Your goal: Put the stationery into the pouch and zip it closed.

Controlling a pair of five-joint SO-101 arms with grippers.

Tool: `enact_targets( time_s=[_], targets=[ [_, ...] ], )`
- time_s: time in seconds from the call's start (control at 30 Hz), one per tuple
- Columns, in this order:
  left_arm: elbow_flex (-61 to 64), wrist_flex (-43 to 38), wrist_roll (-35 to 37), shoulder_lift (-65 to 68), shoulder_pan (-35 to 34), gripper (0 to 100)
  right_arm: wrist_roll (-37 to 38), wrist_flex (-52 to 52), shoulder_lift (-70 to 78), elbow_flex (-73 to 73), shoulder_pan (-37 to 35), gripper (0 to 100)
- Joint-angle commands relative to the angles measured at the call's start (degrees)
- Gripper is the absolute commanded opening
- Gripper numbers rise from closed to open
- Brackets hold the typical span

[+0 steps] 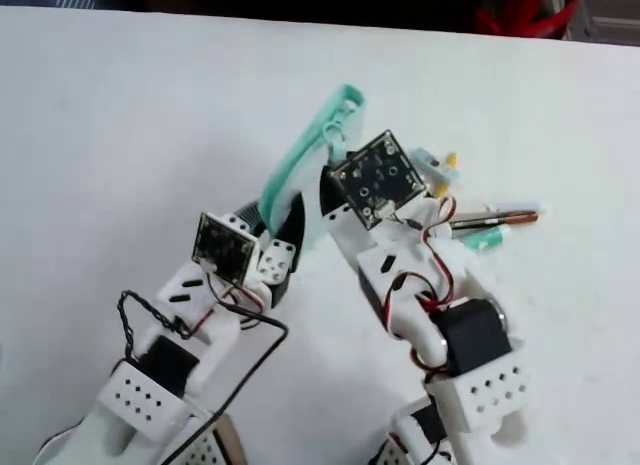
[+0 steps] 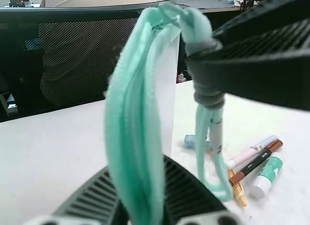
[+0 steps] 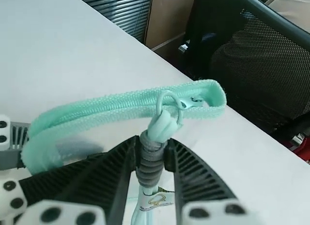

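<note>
Both claws pinch: left gripper (image 2: pixel 140 208) grips the mint pouch (image 2: pixel 135 113), right gripper (image 3: pixel 152 159) its zipper pull cord (image 3: pixel 162 126). Draw along the teeth, pouch taut; markers (image 1: pixel 495 220) lie toward the tabletop's (image 1: pixel 120 135) right edge.

I work at a white table (image 1: pixel 120 135) in what looks like an office or a lab room. Past the table's far edge stands a black mesh-backed desk chair (image 2: pixel 72 55). Beside the chair, also beyond the table, are a dark slatted panel (image 3: pixel 121 7) and a plain brown board (image 3: pixel 167 17).
</note>
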Motion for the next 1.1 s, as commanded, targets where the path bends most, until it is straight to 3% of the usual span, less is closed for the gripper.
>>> enact_targets(
  time_s=[0.0, 0.2, 0.77, 0.87, 1.07],
  targets=[
    [-0.97, 0.70, -0.70, -0.22, 0.31, 2, 0.62, 4.97, -1.10, -7.56, -1.98, 2.0],
    [-4.48, 6.86, -0.79, -0.22, 0.22, 2, 1.14, 10.59, -1.36, -9.67, -9.36, 2.0],
    [-4.57, 7.03, -0.79, -0.22, 0.22, 2, 2.73, 27.56, -0.92, -17.32, -21.76, 2.0],
    [-4.57, 7.12, -0.79, -0.22, 0.22, 2, 2.73, 28.00, -1.10, -18.20, -20.62, 2.0],
    [-4.66, 9.58, -0.53, -4.53, -0.48, 2, -1.49, 24.92, -0.84, -21.63, -8.66, 2.0]
  ],
)
